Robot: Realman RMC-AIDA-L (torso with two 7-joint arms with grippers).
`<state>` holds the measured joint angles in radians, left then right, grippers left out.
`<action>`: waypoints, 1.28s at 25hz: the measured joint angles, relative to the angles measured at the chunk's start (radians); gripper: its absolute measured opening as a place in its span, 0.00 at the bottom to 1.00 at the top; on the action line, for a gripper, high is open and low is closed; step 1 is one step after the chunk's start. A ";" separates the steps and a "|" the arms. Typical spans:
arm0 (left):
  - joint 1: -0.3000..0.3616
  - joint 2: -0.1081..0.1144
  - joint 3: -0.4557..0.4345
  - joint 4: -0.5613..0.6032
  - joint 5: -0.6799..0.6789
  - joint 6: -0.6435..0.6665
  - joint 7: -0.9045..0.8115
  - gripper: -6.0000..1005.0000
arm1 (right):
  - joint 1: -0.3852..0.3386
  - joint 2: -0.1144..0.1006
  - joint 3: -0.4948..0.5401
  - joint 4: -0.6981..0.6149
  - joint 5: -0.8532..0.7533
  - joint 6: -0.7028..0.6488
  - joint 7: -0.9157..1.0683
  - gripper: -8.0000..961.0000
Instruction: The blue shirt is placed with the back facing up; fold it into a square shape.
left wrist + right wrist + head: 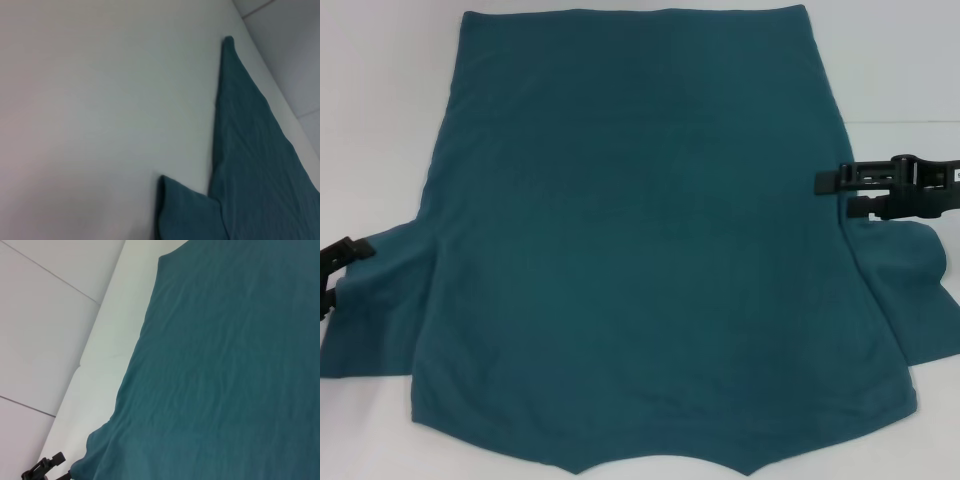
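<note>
Right tool [830, 182] over white table [380, 120]

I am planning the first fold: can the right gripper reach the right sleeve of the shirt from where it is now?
Probably yes. The right gripper hangs at the blue shirt's right edge, just beyond the right sleeve, and nothing lies between them.

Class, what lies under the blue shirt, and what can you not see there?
The blue shirt lies spread on a white table, which shows around its edges. The table beneath it and the shirt's downward-facing front are covered, so neither can be seen.
</note>
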<state>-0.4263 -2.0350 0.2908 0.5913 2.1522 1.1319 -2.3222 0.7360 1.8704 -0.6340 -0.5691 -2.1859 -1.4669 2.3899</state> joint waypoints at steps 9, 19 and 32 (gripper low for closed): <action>-0.015 0.005 0.018 0.001 0.001 0.018 -0.005 0.90 | -0.002 -0.001 0.001 0.000 0.000 0.003 -0.001 0.98; -0.021 0.007 0.024 0.015 0.040 0.009 -0.007 0.58 | -0.011 -0.002 0.011 0.000 0.001 0.009 -0.001 0.98; -0.026 0.005 0.061 0.034 0.048 0.018 0.043 0.06 | -0.012 -0.004 0.013 0.000 0.002 0.010 -0.004 0.98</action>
<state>-0.4521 -2.0301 0.3517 0.6249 2.1998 1.1502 -2.2792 0.7237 1.8668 -0.6212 -0.5691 -2.1843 -1.4565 2.3862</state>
